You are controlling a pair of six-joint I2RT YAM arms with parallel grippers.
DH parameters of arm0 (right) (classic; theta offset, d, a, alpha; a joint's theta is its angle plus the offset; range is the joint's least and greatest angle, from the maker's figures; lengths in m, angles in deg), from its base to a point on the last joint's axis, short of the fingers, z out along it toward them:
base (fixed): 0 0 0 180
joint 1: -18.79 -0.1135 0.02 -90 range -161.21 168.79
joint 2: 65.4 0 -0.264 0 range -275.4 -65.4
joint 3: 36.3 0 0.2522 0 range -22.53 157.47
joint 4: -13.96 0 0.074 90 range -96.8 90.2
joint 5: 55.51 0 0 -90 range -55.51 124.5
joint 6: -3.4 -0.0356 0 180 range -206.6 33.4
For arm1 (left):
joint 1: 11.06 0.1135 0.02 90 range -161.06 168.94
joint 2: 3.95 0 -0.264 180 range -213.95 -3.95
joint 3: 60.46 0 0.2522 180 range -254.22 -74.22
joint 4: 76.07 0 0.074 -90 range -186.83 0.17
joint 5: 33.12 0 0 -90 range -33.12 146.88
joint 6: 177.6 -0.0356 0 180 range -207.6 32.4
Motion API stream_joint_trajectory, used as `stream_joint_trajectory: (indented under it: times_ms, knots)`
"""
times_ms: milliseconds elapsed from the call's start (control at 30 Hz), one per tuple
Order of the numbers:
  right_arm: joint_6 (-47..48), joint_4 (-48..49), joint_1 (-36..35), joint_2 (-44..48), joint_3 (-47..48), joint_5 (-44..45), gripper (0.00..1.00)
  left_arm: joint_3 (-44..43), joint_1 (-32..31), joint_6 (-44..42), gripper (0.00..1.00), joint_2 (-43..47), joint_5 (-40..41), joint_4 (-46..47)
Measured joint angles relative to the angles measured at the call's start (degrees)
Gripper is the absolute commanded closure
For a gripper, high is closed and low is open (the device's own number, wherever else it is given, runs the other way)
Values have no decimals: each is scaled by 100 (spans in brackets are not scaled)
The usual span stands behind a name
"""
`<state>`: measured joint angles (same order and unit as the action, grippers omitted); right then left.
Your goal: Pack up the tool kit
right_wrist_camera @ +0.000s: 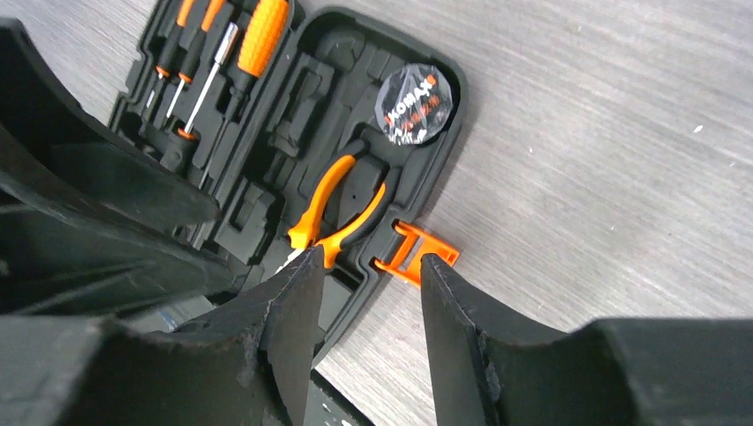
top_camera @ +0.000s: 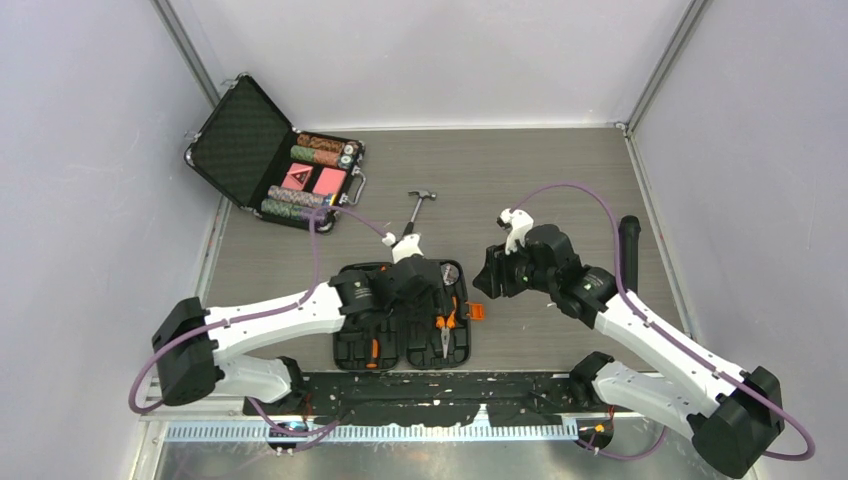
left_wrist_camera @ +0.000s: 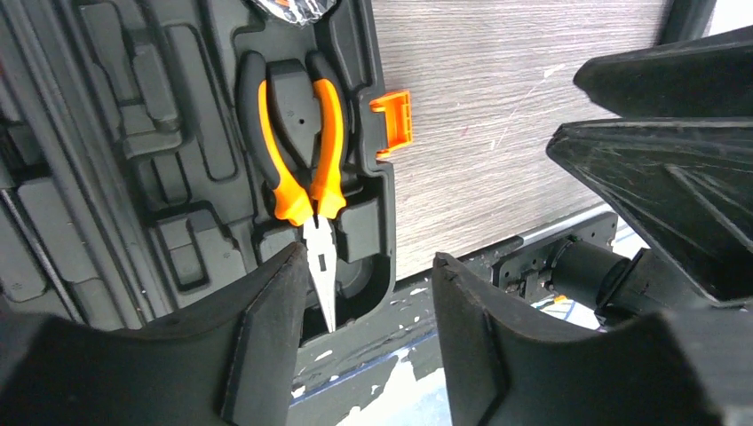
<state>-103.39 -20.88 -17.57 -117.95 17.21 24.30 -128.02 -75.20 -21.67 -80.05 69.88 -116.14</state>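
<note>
Lying open, tool kit [right_wrist_camera: 297, 98] with pliers [left_wrist_camera: 309, 202] and screwdrivers [right_wrist_camera: 259, 35] slotted inside; both jaws spread.

Open black briefcase [top_camera: 240, 140] at the far-left corner — poker chips [top_camera: 318, 150], red cards [top_camera: 312, 179] inside

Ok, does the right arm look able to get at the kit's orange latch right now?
Probably yes: the orange latch juts from the tool kit over bare table, straight ahead of the open right gripper, with nothing between.
</note>
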Motion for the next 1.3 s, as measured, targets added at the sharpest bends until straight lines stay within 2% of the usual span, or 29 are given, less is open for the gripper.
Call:
stream_joint_trajectory:
  times_ms: [167,433,900,1067,1167,1300]
  knots:
    - [-76,-221,-87,-245,9,-57,57,389,240,79,52,203,-225,221]
    - [-173,-435,-372,-553,35,-50,58,518,308,164,52,-299,-828,656]
    - [-247,-328,-402,-557,35,-37,58,584,431,372,52,-1150,-1825,1154]
    - [-243,-310,-402,-562,35,-17,60,402,437,264,51,-1322,-2000,1274]
    - [-229,-313,-402,-562,35,-20,65,402,437,236,49,-1303,-2015,1333]
    - [-188,-321,-402,-590,37,-42,68,437,439,140,52,-1014,-1886,1311]
